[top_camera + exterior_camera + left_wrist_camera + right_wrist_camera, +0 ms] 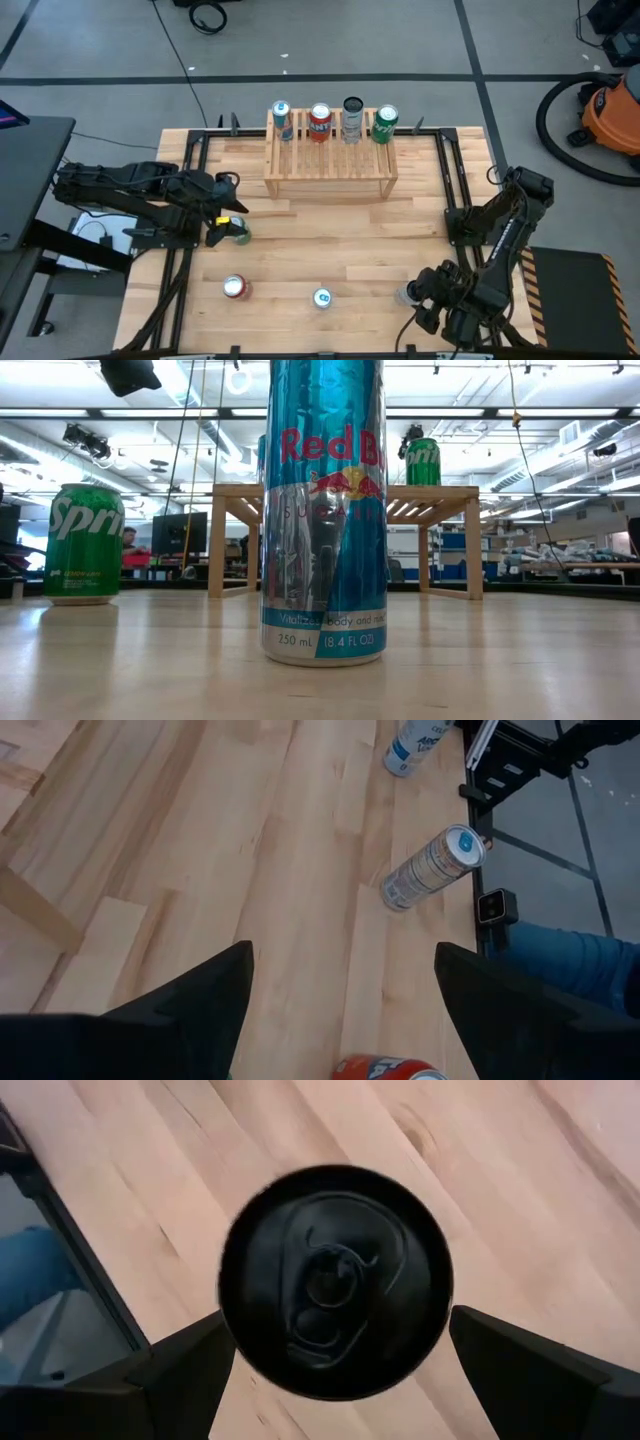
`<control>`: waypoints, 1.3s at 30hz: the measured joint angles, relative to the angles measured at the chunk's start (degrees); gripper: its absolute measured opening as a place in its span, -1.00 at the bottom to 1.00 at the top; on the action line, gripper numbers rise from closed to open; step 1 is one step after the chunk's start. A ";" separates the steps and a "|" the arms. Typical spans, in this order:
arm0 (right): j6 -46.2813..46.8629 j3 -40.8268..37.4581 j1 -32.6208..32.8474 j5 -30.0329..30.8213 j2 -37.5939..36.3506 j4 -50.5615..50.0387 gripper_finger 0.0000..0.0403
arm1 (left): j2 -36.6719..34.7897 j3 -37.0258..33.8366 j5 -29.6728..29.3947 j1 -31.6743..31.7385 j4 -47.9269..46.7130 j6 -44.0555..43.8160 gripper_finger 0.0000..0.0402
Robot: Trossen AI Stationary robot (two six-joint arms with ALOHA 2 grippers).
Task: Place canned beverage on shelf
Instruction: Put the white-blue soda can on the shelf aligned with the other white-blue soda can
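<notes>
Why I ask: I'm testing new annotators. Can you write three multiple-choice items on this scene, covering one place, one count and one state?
1. Where is the right hand?
A. Above the shelf
B. Above a dark-topped can on the table's right side, far from the shelf
C. Beside the green can near the left arm

2. How many cans stand on top of the shelf?
A. Two
B. Four
C. Six

3. What state is the left hand in?
A. Open, holding nothing
B. Shut on a green can
C. Shut on a red can

Answers: 1 B, since the right wrist view looks down on the can's top between the fingers. 2 B, since the high view shows a blue can, a red can, a dark can and a green can. 3 A, since only bare wood lies between its spread fingers.
</notes>
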 joint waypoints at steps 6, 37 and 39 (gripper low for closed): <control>-1.73 0.00 -1.66 0.09 0.00 1.44 0.85 | 0.00 0.00 -0.02 0.00 0.00 0.02 0.56; -1.97 0.31 -7.05 -5.78 0.45 2.03 0.33 | 0.00 0.00 -0.66 0.00 -0.04 1.46 0.56; -3.82 1.21 -8.10 -7.28 0.46 2.04 0.33 | 0.00 0.00 -0.66 0.00 -0.04 1.48 0.56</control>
